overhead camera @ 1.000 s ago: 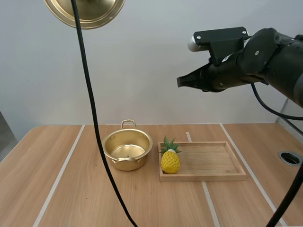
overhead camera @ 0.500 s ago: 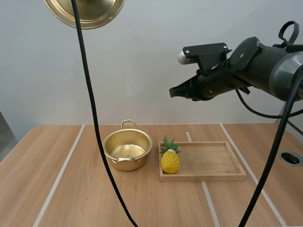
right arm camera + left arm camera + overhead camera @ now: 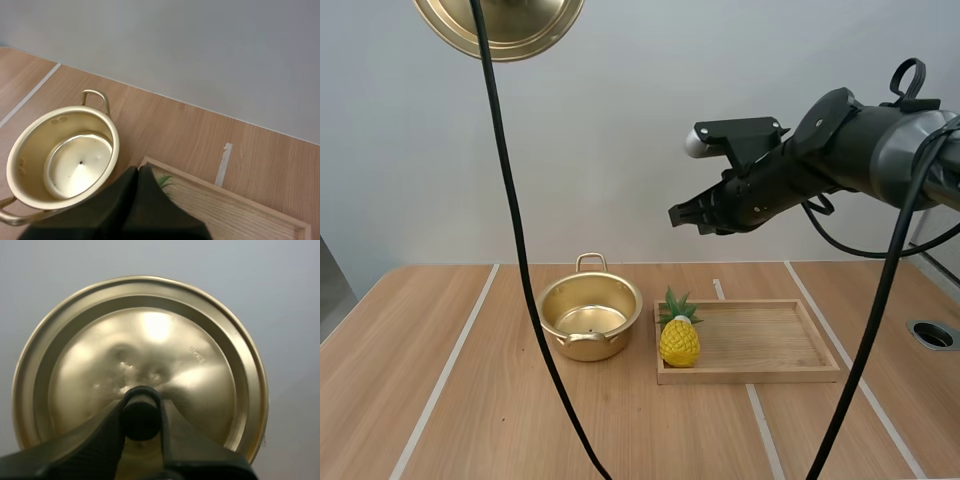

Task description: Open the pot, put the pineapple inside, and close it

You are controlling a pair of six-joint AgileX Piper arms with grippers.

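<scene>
The gold pot (image 3: 589, 318) stands open and empty on the table, left of the wooden tray (image 3: 770, 345). A yellow pineapple (image 3: 679, 338) with green leaves stands upright at the tray's left end. My left gripper (image 3: 141, 412) is shut on the black knob of the gold lid (image 3: 145, 350), which hangs high above the table's left side as the lid (image 3: 500, 25). High over the tray and pineapple, my right gripper (image 3: 678, 214) is shut on nothing. Its fingers (image 3: 135, 200) form one dark wedge over the pot (image 3: 62, 157) and the tray's corner (image 3: 150, 162).
White strips run across the wooden table (image 3: 450, 400). A round metal hole (image 3: 932, 334) sits in the table at the far right. A plain grey wall stands behind.
My right arm has swung left and a little lower, to above the pineapple. The lid, pot and pineapple have not moved.
</scene>
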